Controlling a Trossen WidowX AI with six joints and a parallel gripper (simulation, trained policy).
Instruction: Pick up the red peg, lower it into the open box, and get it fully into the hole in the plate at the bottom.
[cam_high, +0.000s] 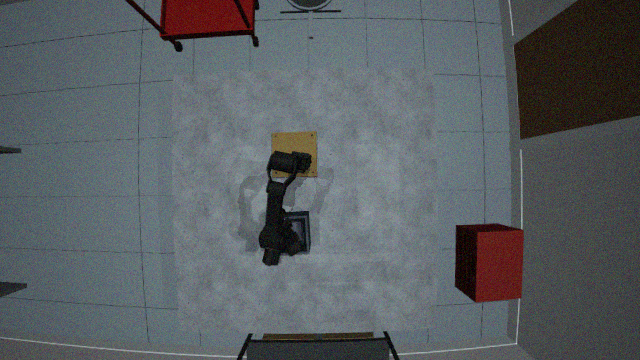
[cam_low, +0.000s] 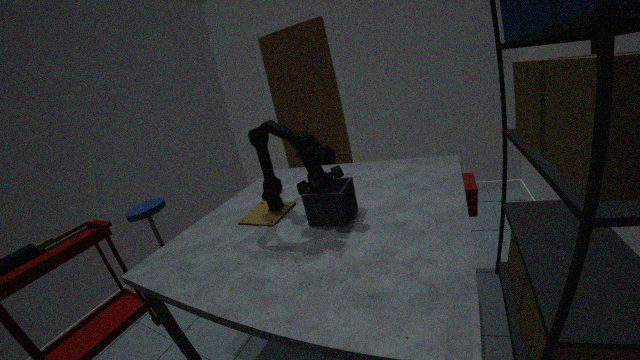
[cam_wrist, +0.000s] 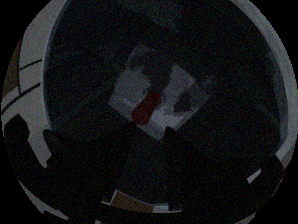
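The red peg (cam_wrist: 147, 108) is inside the open dark box (cam_high: 307, 234) (cam_low: 332, 210) (cam_wrist: 240, 95), over the pale plate (cam_wrist: 132, 85) at its bottom. It looks short from above and slanted in the wrist view. How deep it sits in the hole cannot be told, as its lower end and the hole are not clear. My gripper (cam_wrist: 150, 127) reaches down into the box. Its fingers are parted and empty, just short of the peg's near end. In the top and exterior views the fingertips and the peg are hidden by the arm and the box walls.
The arm stands on a yellow base plate (cam_high: 295, 141) (cam_low: 255, 215) beside the box on the grey table (cam_high: 370, 200) (cam_low: 400, 250). The box walls surround the fingers. A red cart (cam_high: 207, 17), a red block (cam_high: 500, 265) and shelving (cam_low: 540, 265) stand off the table.
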